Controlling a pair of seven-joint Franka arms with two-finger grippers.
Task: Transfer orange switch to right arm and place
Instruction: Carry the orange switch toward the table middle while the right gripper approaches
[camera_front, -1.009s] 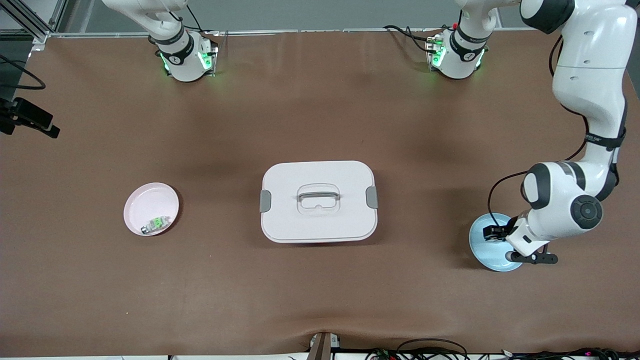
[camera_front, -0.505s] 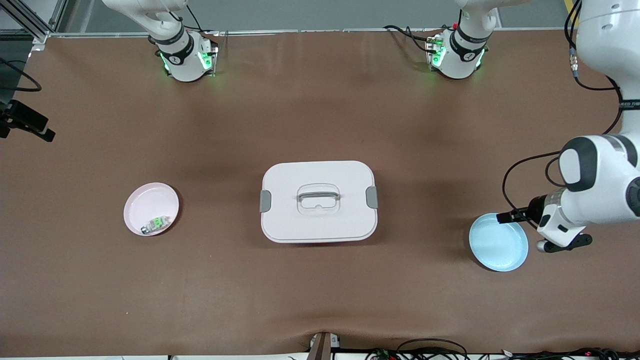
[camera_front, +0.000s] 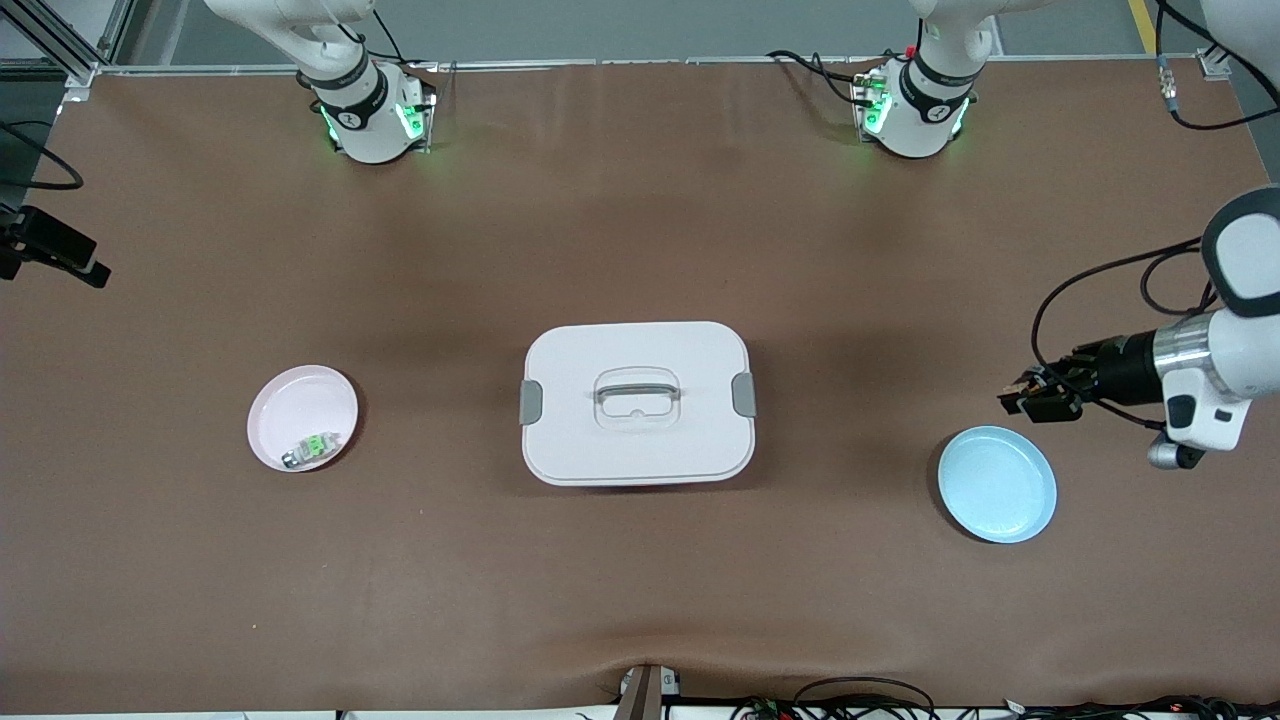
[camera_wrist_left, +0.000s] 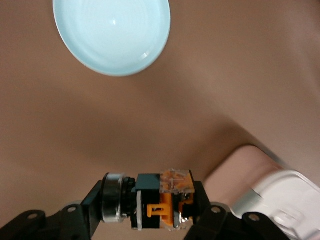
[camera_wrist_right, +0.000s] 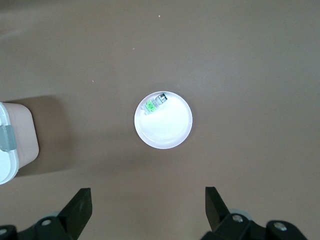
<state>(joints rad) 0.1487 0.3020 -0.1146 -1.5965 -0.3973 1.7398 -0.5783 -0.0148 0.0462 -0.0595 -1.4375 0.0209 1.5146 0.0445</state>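
Observation:
My left gripper (camera_front: 1030, 397) is shut on the orange switch (camera_wrist_left: 167, 200), a small black block with an orange face and a silver round end, and holds it in the air over the bare table beside the pale blue plate (camera_front: 997, 484). The switch also shows at the fingertips in the front view (camera_front: 1028, 390). The blue plate is empty and shows in the left wrist view (camera_wrist_left: 112, 33). My right gripper (camera_wrist_right: 148, 207) is open and empty, high above the pink plate (camera_wrist_right: 163, 120); in the front view its black fingers show at the left edge.
A white lidded box (camera_front: 637, 401) with grey latches stands mid-table. The pink plate (camera_front: 302, 417) toward the right arm's end holds a pale grey switch with a green face (camera_front: 312, 447). The black thing at the table's edge is my right gripper.
My left gripper has lifted the orange switch off the blue plate and risen, moving toward the left arm's end of the table and farther from the front camera. The plate is now empty.

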